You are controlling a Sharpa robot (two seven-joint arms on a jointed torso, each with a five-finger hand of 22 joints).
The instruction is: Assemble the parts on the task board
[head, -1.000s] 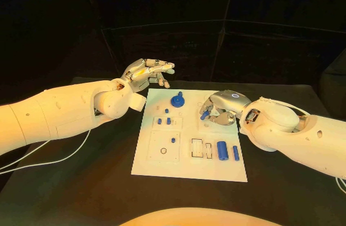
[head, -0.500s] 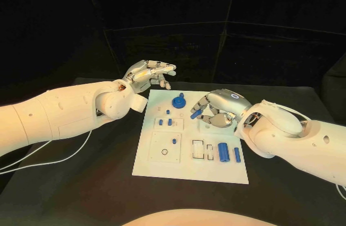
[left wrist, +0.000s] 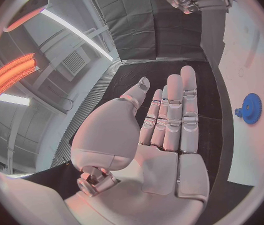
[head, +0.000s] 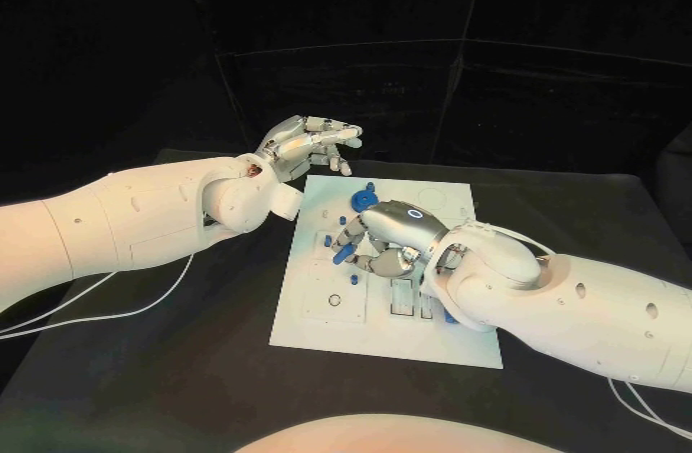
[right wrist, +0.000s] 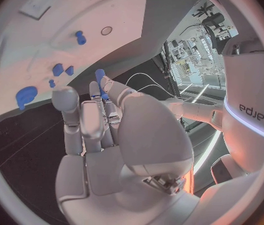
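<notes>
Right hand (head: 387, 238): over task board (head: 320, 328) centre, pinching blue peg (head: 345, 254) (fingertip grip) | Left hand (head: 307, 143): beyond board's far-left corner, fingers spread, holding nothing | Blue gear (head: 359, 200): near far edge

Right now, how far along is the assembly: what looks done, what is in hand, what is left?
Done, it seems: the blue gear stands on the task board. In hand: the right hand holds a blue peg above the board's middle; the left hand hovers open past its far edge. Left: the oval hole and rectangular slots look unfilled, so most work seems ahead.
</notes>
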